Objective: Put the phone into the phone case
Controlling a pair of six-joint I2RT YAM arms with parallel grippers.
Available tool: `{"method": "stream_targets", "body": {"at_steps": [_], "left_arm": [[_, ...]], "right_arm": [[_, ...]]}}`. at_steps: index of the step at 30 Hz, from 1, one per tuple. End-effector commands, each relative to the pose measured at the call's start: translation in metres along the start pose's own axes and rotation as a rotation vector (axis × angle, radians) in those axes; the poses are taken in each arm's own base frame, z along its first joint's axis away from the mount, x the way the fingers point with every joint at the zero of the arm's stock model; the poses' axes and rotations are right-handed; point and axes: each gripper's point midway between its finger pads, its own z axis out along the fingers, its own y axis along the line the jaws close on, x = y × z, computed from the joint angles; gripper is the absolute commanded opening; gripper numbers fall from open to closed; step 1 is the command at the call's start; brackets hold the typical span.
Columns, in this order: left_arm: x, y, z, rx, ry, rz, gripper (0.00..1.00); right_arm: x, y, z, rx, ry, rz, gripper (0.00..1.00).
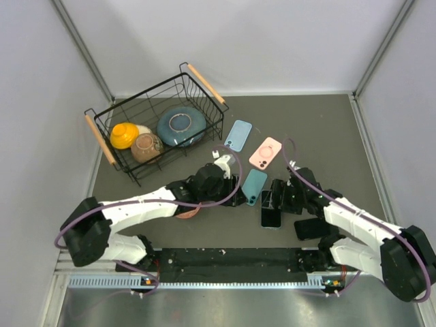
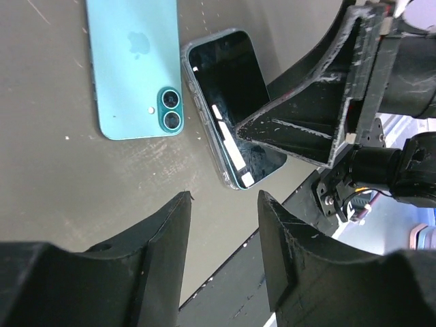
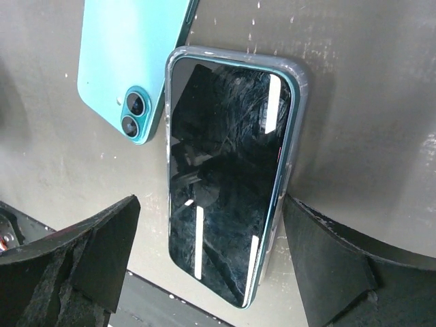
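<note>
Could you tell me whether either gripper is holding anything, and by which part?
Nothing is held: the right gripper straddles the phone with jaws open; the left gripper is empty.

Top view: bright, even, diffuse light from overhead. The pale walls are near white and the dark tabletop (image 1: 327, 122) is evenly lit.
Shadows: soft and short, under both arms.
Distortion: mild wide-angle lean of the wall edges.
Focus: sharp throughout.
Right wrist view: white streaks of glare on the black screen of the phone (image 3: 228, 177), with fine scratches showing. The right claw (image 3: 210, 201) is dark and slightly soft at the frame's foot.
Left wrist view: the left claw (image 2: 225, 204) is near black with little detail. There is a washed-out bright patch at lower right.
</note>
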Motion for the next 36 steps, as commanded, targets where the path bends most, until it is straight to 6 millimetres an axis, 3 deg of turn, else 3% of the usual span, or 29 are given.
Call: {"method": "stream_targets", "body": {"at_steps": [1, 3, 6, 14, 31, 36], "left_arm": [[0.005, -0.018, 0.018, 0.089, 0.005, -0.038, 0.49], [0.009, -0.017, 0.028, 0.089, 0.017, -0.033, 0.48], [0.015, -0.013, 0.039, 0.076, 0.038, -0.037, 0.46], [0.035, -0.004, 0.059, 0.061, 0.090, -0.054, 0.44], [0.072, -0.009, 0.095, 0.097, 0.196, -0.120, 0.40], [0.074, -0.006, 0.098, 0.087, 0.197, -0.118, 0.38]], "right_arm": [[0.003, 0.002, -0.001, -0.050, -0.029, 0.051, 0.88], [0.001, 0.007, -0.001, -0.091, -0.048, 0.066, 0.89], [0.003, 0.008, -0.003, -0.114, -0.061, 0.083, 0.99], [0.006, 0.006, -0.008, -0.120, -0.082, 0.110, 0.99], [0.004, 0.013, -0.007, -0.194, -0.126, 0.158, 0.98], [0.005, 0.012, -0.008, -0.194, -0.133, 0.159, 0.98]]}}
